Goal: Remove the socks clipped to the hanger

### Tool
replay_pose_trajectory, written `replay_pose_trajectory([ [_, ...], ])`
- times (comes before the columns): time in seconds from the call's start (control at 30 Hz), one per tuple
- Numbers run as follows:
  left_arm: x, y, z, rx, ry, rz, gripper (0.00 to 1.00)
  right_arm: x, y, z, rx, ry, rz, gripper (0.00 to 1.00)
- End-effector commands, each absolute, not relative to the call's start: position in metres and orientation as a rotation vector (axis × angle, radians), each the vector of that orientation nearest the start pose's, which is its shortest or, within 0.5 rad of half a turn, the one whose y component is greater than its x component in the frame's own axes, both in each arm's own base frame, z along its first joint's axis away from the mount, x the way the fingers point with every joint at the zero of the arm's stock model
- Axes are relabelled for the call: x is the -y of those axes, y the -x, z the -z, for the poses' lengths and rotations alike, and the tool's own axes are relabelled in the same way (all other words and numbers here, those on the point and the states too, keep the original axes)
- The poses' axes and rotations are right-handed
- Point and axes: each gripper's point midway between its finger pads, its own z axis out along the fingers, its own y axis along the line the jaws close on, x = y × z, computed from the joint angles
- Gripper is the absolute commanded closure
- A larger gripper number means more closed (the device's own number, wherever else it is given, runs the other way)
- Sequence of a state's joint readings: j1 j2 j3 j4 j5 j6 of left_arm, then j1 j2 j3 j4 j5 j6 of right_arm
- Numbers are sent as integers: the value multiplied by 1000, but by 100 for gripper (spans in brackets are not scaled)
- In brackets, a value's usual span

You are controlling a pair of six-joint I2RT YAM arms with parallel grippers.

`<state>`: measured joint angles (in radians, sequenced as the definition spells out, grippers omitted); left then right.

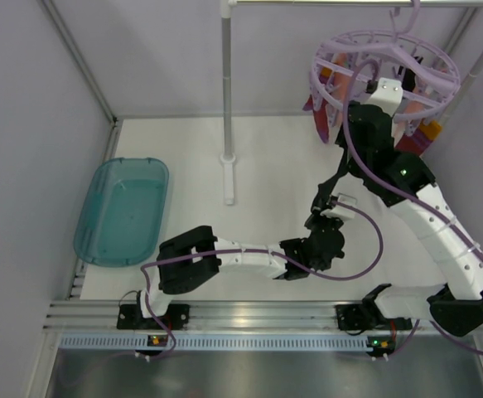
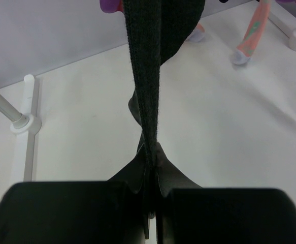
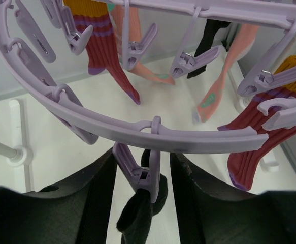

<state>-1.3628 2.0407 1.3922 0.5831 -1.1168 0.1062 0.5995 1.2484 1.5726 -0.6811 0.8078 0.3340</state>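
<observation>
The lilac ring hanger (image 1: 386, 66) hangs at the back right, with socks clipped under it. In the right wrist view its rim (image 3: 137, 127) crosses just above my right gripper (image 3: 143, 170). That gripper is open, with a finger on each side of a lilac peg (image 3: 143, 175) that clips a black sock (image 3: 137, 216). In the top view the right gripper (image 1: 388, 83) is up at the ring. My left gripper (image 2: 152, 157) is shut on the lower end of that black sock (image 2: 148, 76), which runs taut up to the hanger (image 1: 338, 181). Magenta-red (image 3: 112, 61) and salmon pink (image 3: 219, 86) socks hang beyond.
A teal translucent tub (image 1: 123, 211) lies at the left of the white table. A white pole (image 1: 227, 99) stands on its base (image 1: 228, 178) mid-table and carries the top rail. Grey walls and frame posts close in the back and sides.
</observation>
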Motion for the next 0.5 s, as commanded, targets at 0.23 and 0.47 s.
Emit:
replay_pose_trajectory([
  [0.23, 475, -264, -213, -1551, -265, 103, 100, -75, -324, -419, -1725, -331, 170, 64],
  [0.47, 474, -264, -214, -1550, -263, 98, 100, -75, -320, -416, -1727, -333, 182, 57],
])
